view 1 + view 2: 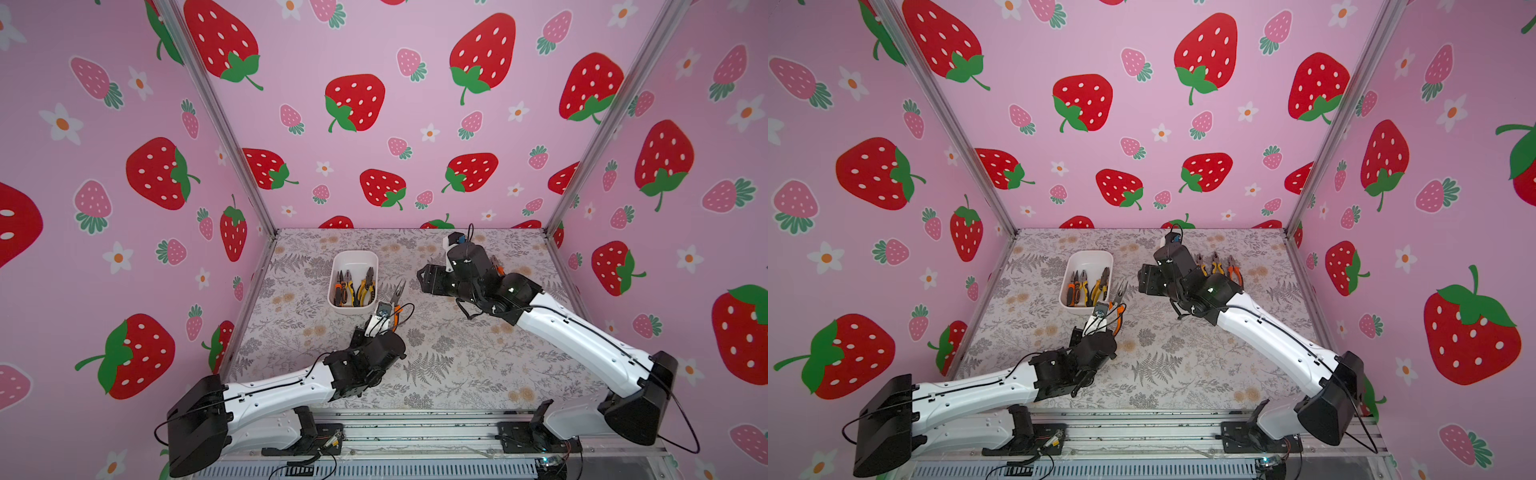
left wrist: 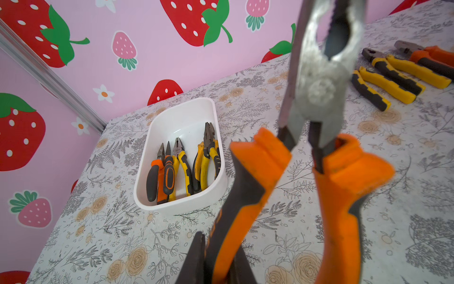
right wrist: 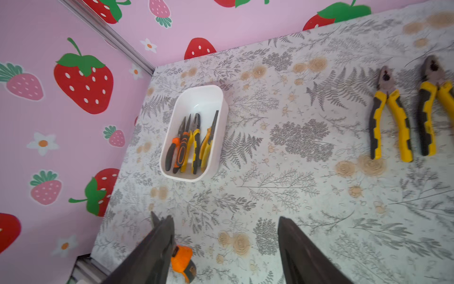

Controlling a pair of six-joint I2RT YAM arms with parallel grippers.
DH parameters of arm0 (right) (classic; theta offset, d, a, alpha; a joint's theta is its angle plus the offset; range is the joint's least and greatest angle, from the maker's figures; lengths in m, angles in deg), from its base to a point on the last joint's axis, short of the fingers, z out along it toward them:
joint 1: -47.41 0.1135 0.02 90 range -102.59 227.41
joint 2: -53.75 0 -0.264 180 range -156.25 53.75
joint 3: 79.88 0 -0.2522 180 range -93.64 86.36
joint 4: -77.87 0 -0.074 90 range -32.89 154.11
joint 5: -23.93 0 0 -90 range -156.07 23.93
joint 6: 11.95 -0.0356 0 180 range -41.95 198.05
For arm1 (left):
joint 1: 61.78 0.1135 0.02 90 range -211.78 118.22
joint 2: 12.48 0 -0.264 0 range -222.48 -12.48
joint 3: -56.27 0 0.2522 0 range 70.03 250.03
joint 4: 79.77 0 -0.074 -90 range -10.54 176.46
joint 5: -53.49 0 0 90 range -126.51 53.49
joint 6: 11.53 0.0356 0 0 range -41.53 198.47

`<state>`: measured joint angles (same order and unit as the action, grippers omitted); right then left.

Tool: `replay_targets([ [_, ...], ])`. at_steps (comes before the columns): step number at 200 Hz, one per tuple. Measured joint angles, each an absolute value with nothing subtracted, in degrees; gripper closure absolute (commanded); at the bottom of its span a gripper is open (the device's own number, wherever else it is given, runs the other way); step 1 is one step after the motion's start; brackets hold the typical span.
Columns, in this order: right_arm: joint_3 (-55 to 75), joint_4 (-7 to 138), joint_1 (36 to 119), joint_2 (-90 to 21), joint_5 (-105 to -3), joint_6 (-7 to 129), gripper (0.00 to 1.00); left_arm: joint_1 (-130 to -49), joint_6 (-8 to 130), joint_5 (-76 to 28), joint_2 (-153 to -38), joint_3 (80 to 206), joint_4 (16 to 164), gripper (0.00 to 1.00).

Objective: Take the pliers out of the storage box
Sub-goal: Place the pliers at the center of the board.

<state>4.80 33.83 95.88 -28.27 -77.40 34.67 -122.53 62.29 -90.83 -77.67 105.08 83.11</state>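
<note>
Both top views: high at near side, looking down and forward. Wrist cams close, oblique; all share storage box (image 1: 355, 262)

Pink strawberry walls, grey-floral tabletop, orange and yellow tool handles.
The walls (image 1: 374, 54) are pink, printed with red strawberries with green leaves, smaller pink strawberries and white flowers with orange centres; silver posts (image 1: 216, 116) mark the corners. Across the lower middle of both top views the tabletop (image 1: 457, 374) is off-white with grey ferns and tan roses. Left of centre, the storage box (image 1: 355, 262) is plain white; the boxed pliers (image 1: 365, 289) have dark heads and orange-and-black or yellow-and-black handles. The raised pliers (image 2: 319, 86) show a grey head and orange-and-black handles. Right of centre, the loose pliers (image 1: 1216, 266) are two yellow-and-black, one orange-and-black. The arms (image 1: 582, 336) are white with black joints.
</note>
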Motion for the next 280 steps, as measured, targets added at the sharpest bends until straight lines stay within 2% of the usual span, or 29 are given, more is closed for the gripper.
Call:
replay_targets([
  [87, 0.69, 31.1, 96.32, -34.73, -67.94, 26.3, 0.38, -123.29, 62.42, -94.59, -79.44, 105.08, 83.79, 1.0],
  [167, 0.73, 34.73, 97.67, -34.08, -63.68, 25.69, 0.37, -123.99, 63.25, -95.01, -80.82, 105.1, 83.66, 1.0],
  [221, -0.23, 34.7, 98.06, -38.63, -62.04, 25.49, 0.38, -124.04, 63.25, -95.01, -80.82, 105.1, 83.63, 1.0],
  [261, -0.23, 34.7, 98.83, -40.31, -61.01, 24.86, 0.44, -124.04, 63.27, -95.01, -80.82, 105.1, 83.63, 1.0],
  [270, -0.23, 34.7, 99.11, -40.33, -60.95, 24.55, 0.5, -124.04, 63.27, -95.01, -80.82, 105.1, 83.63, 1.0],
  [280, -0.23, 34.81, 99.4, -40.33, -60.88, 24.05, 0.52, -124.04, 63.27, -95.01, -80.84, 105.1, 83.63, 1.0],
])
